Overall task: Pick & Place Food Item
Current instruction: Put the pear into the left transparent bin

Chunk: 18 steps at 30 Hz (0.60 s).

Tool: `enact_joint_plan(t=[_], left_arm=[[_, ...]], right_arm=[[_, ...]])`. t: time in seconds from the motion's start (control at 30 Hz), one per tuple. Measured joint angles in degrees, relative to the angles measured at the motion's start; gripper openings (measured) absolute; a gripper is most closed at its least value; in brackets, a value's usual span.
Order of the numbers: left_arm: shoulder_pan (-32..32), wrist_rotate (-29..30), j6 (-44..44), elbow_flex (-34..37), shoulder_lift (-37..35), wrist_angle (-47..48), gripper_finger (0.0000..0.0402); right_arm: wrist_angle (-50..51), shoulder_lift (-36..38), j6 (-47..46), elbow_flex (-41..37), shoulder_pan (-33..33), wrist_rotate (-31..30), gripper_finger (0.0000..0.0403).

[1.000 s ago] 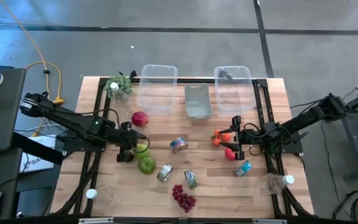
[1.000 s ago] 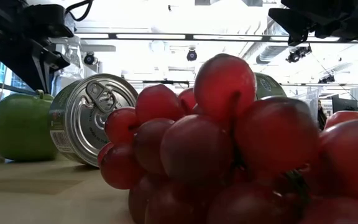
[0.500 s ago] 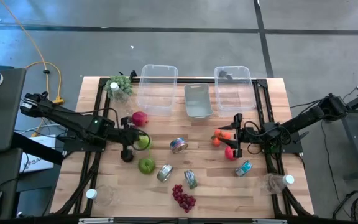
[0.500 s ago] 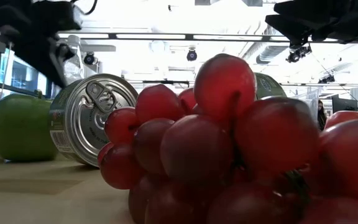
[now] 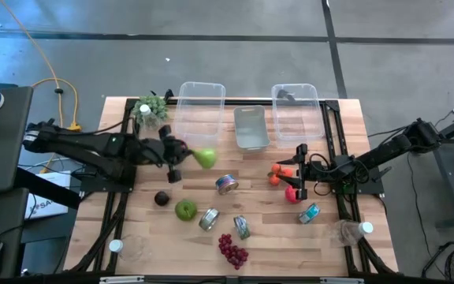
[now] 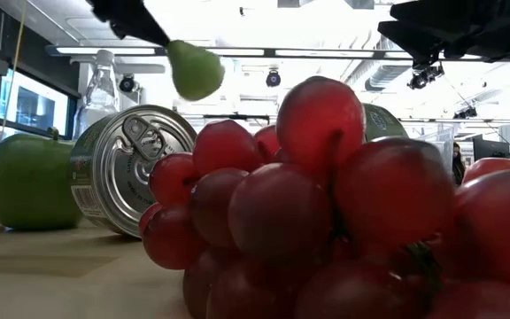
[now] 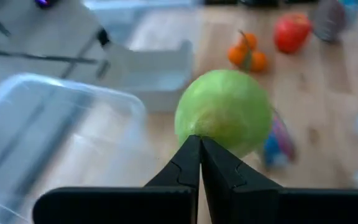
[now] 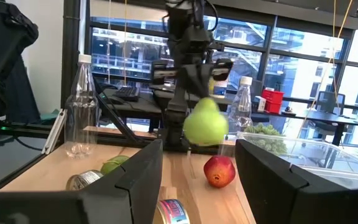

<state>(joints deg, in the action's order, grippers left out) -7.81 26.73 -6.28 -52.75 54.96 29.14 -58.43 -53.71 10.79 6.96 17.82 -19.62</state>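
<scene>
A green pear [image 5: 205,158] hangs in the air over the middle left of the table, with my left gripper [image 5: 184,155] shut on it. It also shows in the low view as the pear [image 6: 194,69] and in the right wrist view as the pear [image 8: 205,123]. My right gripper [image 5: 299,173] stands open at the middle right, beside small oranges [image 5: 277,176] and a red fruit [image 5: 292,192], with nothing between its fingers. Two clear bins [image 5: 199,113] [image 5: 295,106] stand at the far edge. My left gripper pinches the pear's narrow stem end [image 6: 174,48] between its two fingertips [image 7: 191,155]. The fingers come slanting down from the table's left. The pear hangs beyond and below the tips, broad end down, tilted, lifted clear of the table.
A green apple [image 5: 185,209], a dark fruit [image 5: 161,198], a red apple [image 5: 177,147], several cans [image 5: 227,184] and red grapes [image 5: 232,250] lie about. A grey tray [image 5: 251,126] sits between the bins. Bottles [image 5: 119,246] [image 5: 351,230] stand near the front corners.
My left gripper has risen and gone toward the table's far edge and a little right, tipping up from steeply downward to a shallow slant. The pear has come off the table with it and now hangs clear. The dark fruit that the gripper covered now shows.
</scene>
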Motion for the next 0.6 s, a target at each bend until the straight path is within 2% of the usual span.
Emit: enact_joint_plan(t=[0.2,0.33,0.43,0.6], left_arm=[[7.5,6.37,2.95,0.0,0.0,-9.03,0.0001],[11.76,6.96,3.53,-0.04,0.5,-15.76,0.0001],[14.3,7.33,3.55,-0.04,1.06,-16.26,0.0001],[18.13,11.36,4.45,-0.04,2.53,-16.22,0.0001]], right_arm=[[-0.02,0.0,0.02,0.0,-0.02,0.0,0.0193],[-0.02,0.0,0.02,0.0,-0.02,0.02,0.0193],[0.0,0.0,0.02,0.0,-0.02,0.02,0.0193],[0.26,0.0,0.04,0.0,-0.02,0.02,0.0193]])
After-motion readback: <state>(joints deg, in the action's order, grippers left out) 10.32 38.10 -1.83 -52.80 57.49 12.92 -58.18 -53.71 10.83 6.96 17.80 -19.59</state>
